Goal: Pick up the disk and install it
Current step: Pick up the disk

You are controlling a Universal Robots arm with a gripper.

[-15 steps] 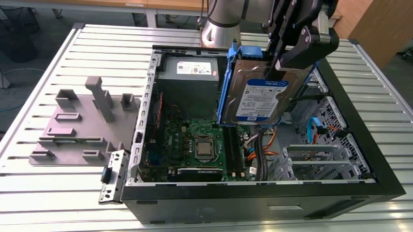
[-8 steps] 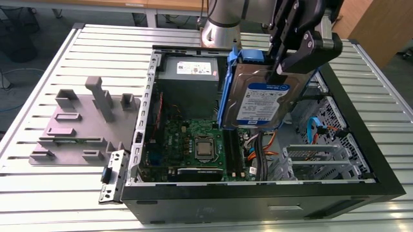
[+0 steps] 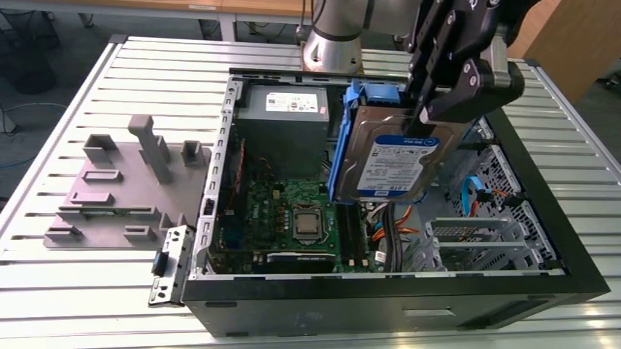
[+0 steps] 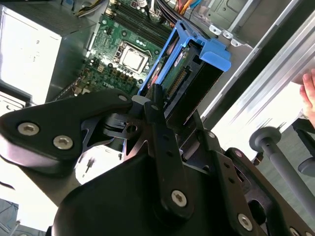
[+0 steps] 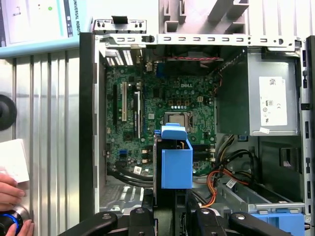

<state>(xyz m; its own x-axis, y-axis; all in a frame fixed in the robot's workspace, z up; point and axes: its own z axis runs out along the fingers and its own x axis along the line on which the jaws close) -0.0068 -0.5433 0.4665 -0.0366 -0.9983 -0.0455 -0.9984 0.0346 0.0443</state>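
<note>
In the exterior view the gripper (image 3: 427, 120) holds the disk (image 3: 393, 163) steeply tilted above the open computer case (image 3: 388, 287), at about two o'clock from the motherboard (image 3: 291, 211), with a grey fixture (image 3: 116, 189) on the worktop (image 3: 78, 291) at the case's nine o'clock. In the second wrist view the fingers (image 4: 160, 128) pinch the disk (image 4: 197, 54) by its end. In the first wrist view the disk (image 5: 176, 162) hangs edge-on over the case interior, at the motherboard's lower edge, with the power supply (image 5: 266, 103) to the upper right
</note>
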